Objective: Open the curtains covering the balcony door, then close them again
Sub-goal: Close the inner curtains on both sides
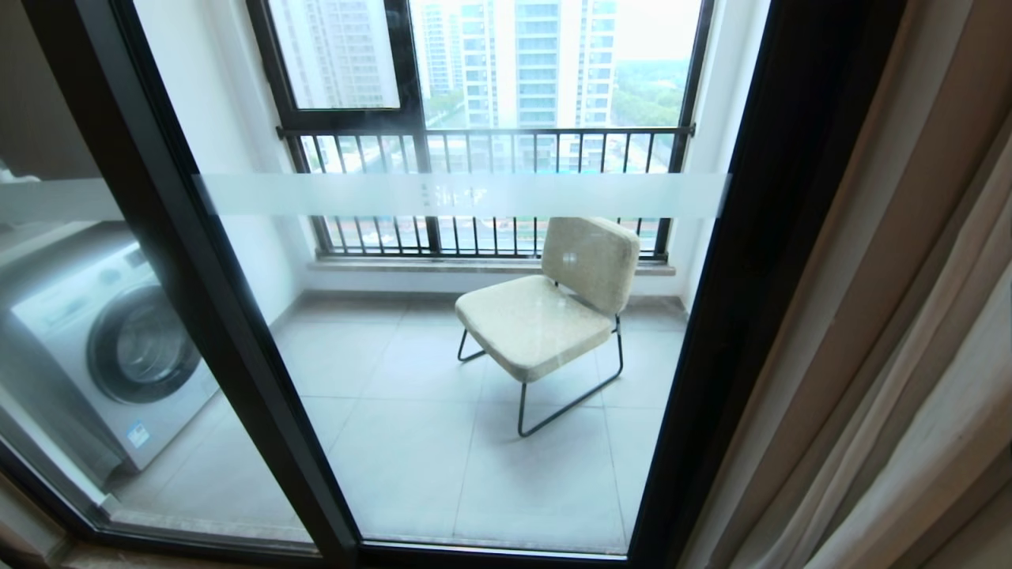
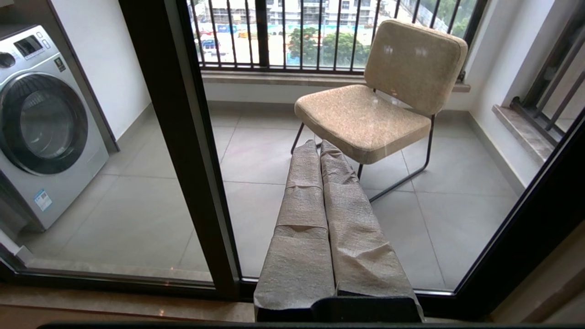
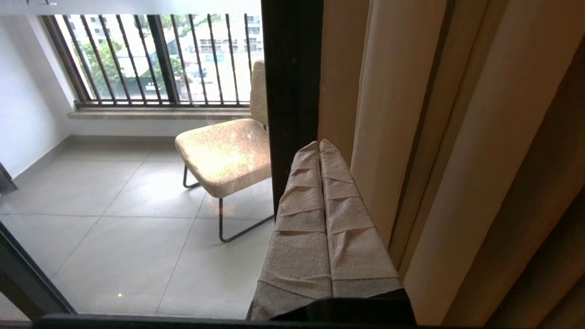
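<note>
Curtains [image 1: 893, 332] hang gathered, cream and pleated, at the balcony door's [image 1: 759, 261] right frame; we see a chair [image 1: 553, 308] and washing machine [image 1: 118, 348] beyond the glass. Our right gripper [image 3: 319, 145] is pressed closed, empty, beside the folds; our left gripper [image 2: 318, 145] likewise.

We see soft daylight entering through the balcony door [image 1: 474, 332]; its glass carries faint glare, frames bow at the edges, and the curtains [image 1: 893, 356] sit dimmer.

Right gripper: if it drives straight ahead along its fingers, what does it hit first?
Probably the curtains or the black frame of the balcony door: the shut right gripper points at their boundary. Depth is unclear, so which comes first is uncertain.
</note>
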Available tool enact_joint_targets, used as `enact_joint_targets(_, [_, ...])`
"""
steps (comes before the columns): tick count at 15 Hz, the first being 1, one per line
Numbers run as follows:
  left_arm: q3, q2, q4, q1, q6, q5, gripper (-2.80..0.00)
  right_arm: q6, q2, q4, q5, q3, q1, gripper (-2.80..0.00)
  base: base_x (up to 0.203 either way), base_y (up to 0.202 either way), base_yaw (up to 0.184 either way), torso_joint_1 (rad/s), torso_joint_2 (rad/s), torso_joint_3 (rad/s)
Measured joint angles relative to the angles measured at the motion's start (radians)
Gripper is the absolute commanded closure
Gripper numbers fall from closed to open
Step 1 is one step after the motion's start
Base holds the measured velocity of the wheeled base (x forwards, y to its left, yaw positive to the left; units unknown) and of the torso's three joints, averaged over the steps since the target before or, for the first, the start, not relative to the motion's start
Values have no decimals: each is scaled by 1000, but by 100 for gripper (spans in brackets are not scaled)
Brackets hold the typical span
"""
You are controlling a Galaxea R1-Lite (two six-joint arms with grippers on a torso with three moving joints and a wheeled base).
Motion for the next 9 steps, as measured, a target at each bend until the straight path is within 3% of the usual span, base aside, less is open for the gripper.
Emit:
enact_joint_targets(4, [0,0,0,-1,0,0,0,22,146,-22,3,-153,-103,0,0,0,0,0,0,0])
enact_joint_targets(9, [0,0,0,0,0,0,0,81,282,-26,-1,-302,-133,0,0,0,0,0,0,0])
